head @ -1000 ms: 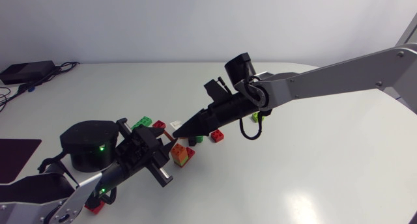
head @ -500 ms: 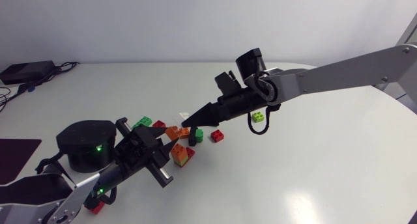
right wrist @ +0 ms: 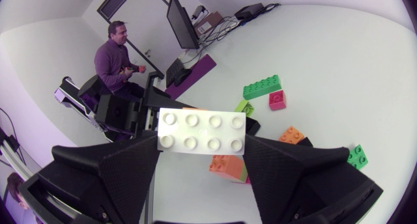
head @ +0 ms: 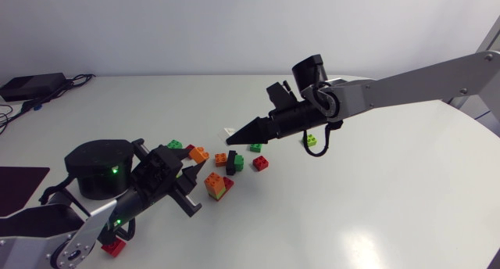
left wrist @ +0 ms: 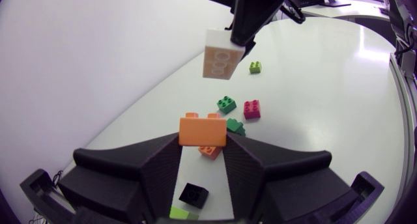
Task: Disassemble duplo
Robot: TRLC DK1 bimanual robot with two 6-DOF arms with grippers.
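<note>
My right tool (right wrist: 202, 147) is pinching a white brick (right wrist: 202, 131) by its two short ends, so the long axis is running from finger to finger. It is a flat two-by-four piece, and its eight studs are facing back up toward my right wrist. In the left wrist view the same white brick (left wrist: 223, 55) is showing its hollow underside, hanging in the air ahead of my left tool (left wrist: 202, 147). In the head view the right tool (head: 234, 136) is pointing toward my left arm, with the brick sitting small and pale at its tip.

My left tool is pinching an orange brick (left wrist: 202, 131), one finger on each side. It is a plain, blocky piece showing a smooth side wall, with its studs pointing ahead, away from the tool. Its wider side is spanning the gap between the fingers. From overhead the orange brick (head: 199, 153) is sitting raised at the left tool's (head: 191, 164) tip, well apart from the white one.

Loose pieces are lying on the white counter (head: 375, 199) between the two tools:
- an orange, green and red stack (head: 216, 184)
- a black brick (head: 232, 161)
- a red brick (head: 262, 163)
- a green brick (head: 255, 148)
- a lime brick (head: 311, 140) under my right arm
</note>
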